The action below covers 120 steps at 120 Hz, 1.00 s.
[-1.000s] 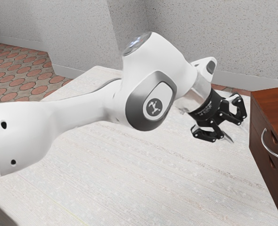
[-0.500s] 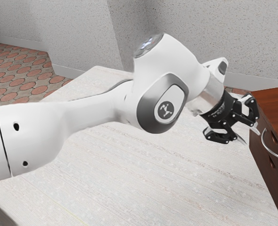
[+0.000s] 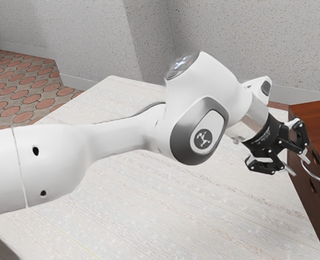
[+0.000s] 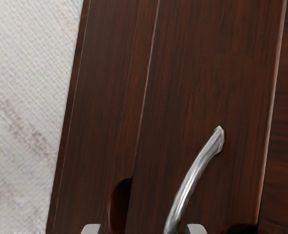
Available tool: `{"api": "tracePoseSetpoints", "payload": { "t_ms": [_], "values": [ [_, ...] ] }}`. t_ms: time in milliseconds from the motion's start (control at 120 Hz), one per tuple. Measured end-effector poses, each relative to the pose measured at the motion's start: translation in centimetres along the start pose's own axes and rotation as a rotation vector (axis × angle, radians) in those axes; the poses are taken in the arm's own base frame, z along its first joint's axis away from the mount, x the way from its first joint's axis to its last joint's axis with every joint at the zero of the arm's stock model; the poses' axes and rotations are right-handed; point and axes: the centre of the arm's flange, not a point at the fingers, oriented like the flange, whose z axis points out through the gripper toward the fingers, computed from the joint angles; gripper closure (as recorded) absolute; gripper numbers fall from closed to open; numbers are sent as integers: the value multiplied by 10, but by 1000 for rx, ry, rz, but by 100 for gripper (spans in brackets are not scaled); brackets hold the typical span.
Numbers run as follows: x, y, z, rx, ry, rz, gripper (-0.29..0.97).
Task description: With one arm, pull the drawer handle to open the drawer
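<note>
Moving closer to the drawer [image 3: 305, 187], jaws now spread open either side of its handle [image 4: 190, 178], gripping nothing

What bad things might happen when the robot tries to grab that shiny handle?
The claw is open right by the curved metal handle. If it shuts off-center, the smooth bar might slip out during the pull. If it reaches in too far, the fingertips may bump the dark wooden drawer front.
</note>
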Motion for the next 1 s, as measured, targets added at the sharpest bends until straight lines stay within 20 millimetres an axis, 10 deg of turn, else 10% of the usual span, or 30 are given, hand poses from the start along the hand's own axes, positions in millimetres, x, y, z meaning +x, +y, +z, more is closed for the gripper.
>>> {"api": "tracePoseSetpoints", "payload": {
  "t_ms": [1000],
  "values": [
    [-5,-8,-2,12,8,-12,67]
  ]
}}
